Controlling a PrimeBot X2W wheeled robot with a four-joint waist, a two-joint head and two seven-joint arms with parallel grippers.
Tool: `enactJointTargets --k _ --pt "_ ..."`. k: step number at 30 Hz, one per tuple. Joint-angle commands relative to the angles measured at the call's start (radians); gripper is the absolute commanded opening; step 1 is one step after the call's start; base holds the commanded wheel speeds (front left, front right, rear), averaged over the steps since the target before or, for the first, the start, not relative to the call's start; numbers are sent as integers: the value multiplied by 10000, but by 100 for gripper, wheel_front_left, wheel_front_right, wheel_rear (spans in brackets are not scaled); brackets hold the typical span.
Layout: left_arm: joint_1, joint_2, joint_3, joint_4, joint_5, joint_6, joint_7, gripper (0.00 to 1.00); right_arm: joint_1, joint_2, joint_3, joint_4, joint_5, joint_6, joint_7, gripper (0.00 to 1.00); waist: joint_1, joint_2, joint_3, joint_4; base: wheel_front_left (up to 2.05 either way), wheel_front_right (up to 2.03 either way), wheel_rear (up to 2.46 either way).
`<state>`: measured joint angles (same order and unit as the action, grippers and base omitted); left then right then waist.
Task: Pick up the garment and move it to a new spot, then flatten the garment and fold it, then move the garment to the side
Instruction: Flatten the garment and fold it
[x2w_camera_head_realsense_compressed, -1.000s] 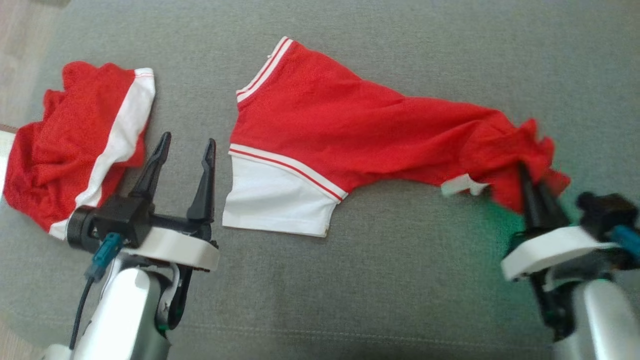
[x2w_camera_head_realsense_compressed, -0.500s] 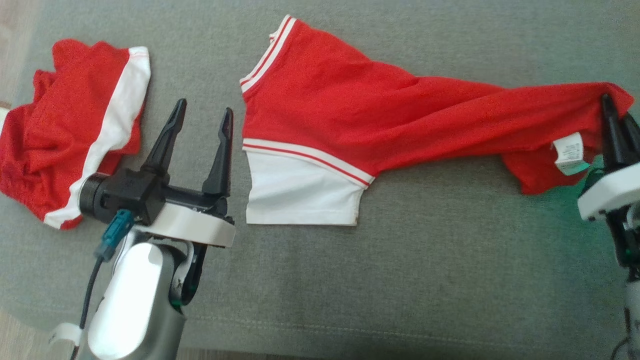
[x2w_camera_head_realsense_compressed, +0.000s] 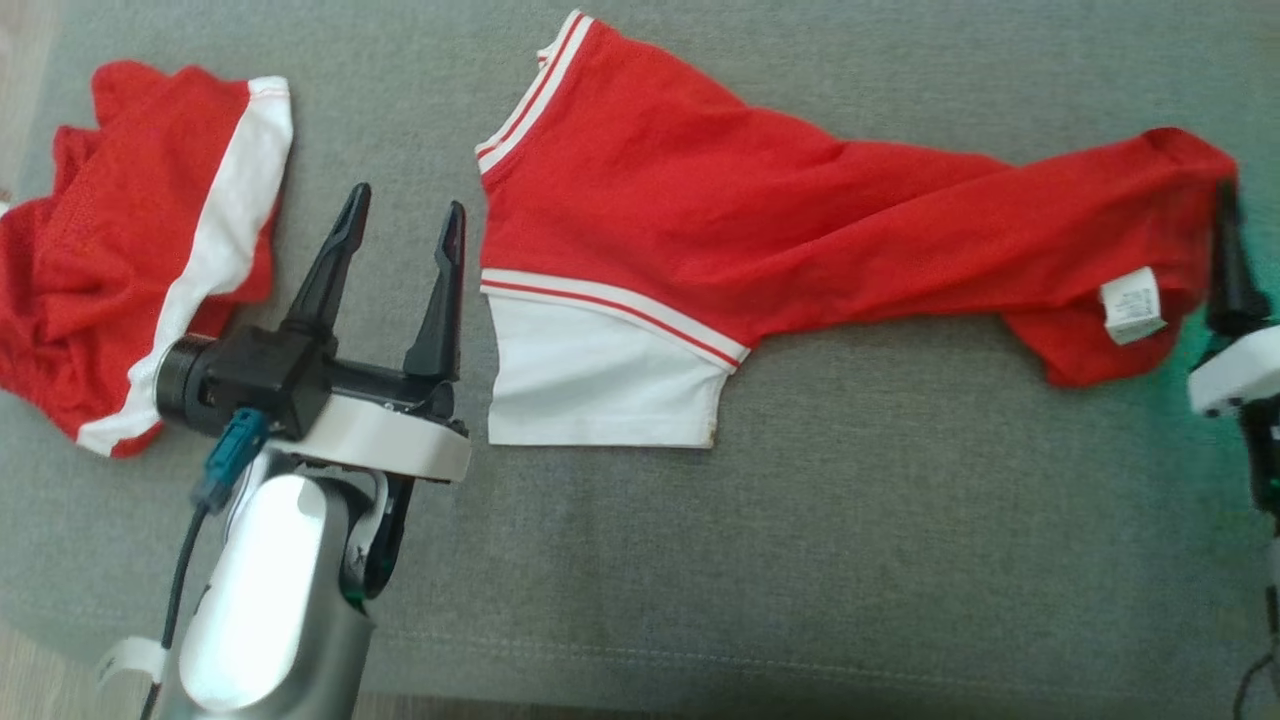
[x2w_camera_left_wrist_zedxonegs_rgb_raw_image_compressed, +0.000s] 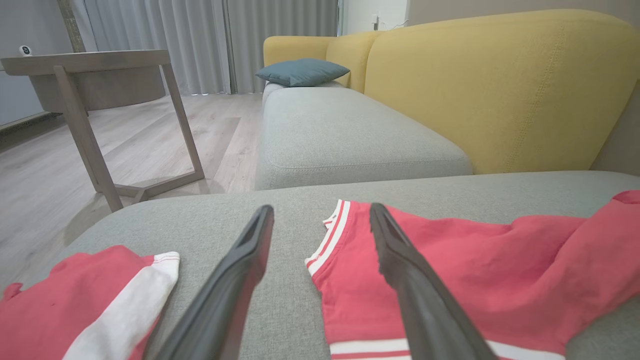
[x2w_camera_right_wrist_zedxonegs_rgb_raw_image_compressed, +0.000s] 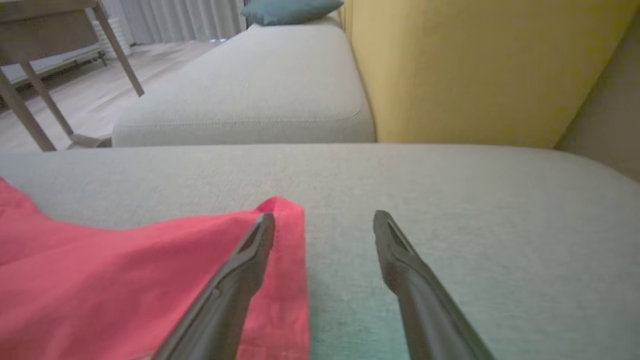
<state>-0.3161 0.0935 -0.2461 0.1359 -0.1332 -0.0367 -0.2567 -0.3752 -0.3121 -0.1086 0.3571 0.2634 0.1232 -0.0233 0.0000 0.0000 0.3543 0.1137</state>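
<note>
One rumpled red-and-white garment (x2w_camera_head_realsense_compressed: 700, 220)

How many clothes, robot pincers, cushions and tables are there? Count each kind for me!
Garments: 2, the stretched-out garment and the crumpled garment
Pincers: 2, the left pincer and the right pincer
Cushions: 1, the blue cushion
Tables: 1, the wooden table
Total: 6
</note>
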Motion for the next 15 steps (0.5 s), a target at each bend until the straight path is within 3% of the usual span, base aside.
enactJointTargets --k 1,7,15 --pt "-125 144 403 -259 70 -20 -51 100 199 -21 50 -557 -185 75 -272 100 0 0 -128 -120 0 0 0" --pt "87 245 615 -173 126 -57 -51 100 1182 643 43 -2299 -1155 75 -768 100 0 0 -568 -373 0 0 0" --pt "611 342 767 3 121 -71 -51 100 2804 1891 723 -4006 -1421 75 -402 100 0 0 -1260 -559 0 0 0"
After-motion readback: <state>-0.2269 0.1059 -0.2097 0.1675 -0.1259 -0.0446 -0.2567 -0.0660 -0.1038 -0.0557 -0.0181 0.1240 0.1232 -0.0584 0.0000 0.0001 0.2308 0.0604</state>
